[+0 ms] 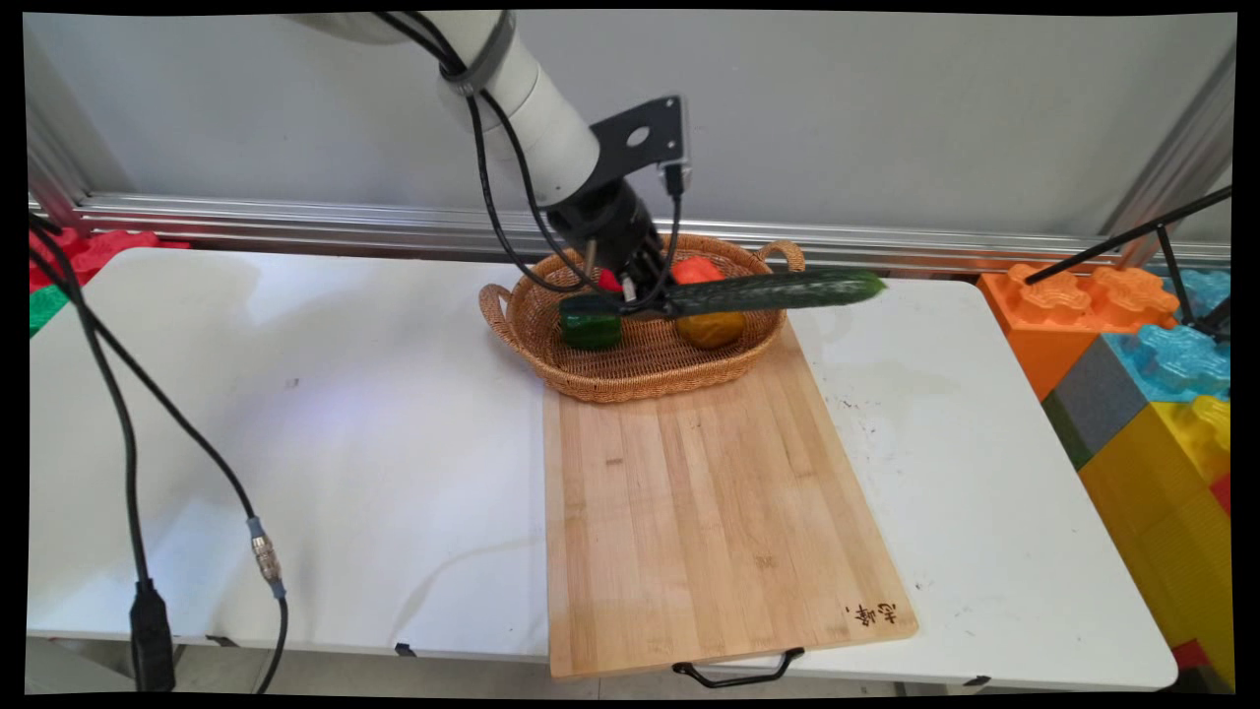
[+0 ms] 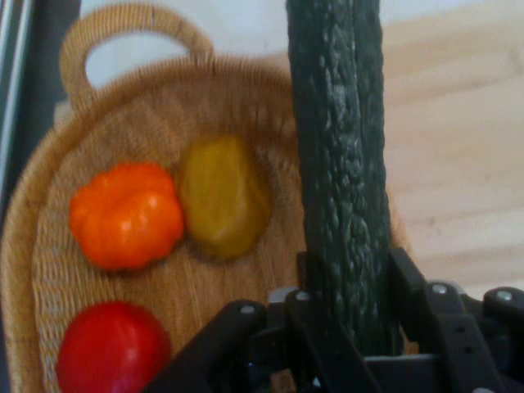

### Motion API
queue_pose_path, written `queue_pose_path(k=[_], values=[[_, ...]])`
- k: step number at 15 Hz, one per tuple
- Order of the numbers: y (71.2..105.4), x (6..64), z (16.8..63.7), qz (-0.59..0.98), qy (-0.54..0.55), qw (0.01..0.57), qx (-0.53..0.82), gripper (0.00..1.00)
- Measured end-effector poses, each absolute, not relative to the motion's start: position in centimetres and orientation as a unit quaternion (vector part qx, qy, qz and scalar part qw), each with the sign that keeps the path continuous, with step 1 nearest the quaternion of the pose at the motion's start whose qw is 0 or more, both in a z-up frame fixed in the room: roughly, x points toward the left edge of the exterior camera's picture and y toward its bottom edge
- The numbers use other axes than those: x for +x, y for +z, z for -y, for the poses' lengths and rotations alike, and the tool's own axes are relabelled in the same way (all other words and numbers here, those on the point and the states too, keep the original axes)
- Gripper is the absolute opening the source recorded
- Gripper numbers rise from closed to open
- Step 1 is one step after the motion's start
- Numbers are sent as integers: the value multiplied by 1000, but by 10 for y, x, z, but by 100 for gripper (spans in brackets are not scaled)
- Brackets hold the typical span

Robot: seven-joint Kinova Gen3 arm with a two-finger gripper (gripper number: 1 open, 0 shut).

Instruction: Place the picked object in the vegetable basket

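Gripping a long dark cucumber (image 1: 778, 291) near its left end, the black gripper (image 1: 630, 288) hangs closed above the wicker basket (image 1: 512, 315) at upper centre, the cucumber's length running rightward past the rim.

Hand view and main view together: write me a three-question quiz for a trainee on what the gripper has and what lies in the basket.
1. True or false: the gripper is shut on the cucumber.
2. Which of these lies in the wicker basket? A) a banana B) an orange pepper C) a knife
3. Fill in: the cucumber's free end reaches past the basket's rim, above the wooden ______.

Key: 1 true. 2 B; a yellow pepper, a red vegetable and a green pepper lie there too. 3 cutting board.
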State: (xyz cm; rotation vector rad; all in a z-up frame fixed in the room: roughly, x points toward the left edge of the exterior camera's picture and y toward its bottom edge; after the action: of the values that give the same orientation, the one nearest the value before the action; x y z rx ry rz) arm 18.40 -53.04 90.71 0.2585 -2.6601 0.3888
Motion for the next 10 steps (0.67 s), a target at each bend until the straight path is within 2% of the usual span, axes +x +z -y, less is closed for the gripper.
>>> queue_pose_path(k=[5,8,9,10], values=[[860,192,556,965,118,204,117,0],[844,191,566,964,113,207,126,0],[840,191,569,963,113,208,128,100],[839,191,572,963,114,209,129,100]])
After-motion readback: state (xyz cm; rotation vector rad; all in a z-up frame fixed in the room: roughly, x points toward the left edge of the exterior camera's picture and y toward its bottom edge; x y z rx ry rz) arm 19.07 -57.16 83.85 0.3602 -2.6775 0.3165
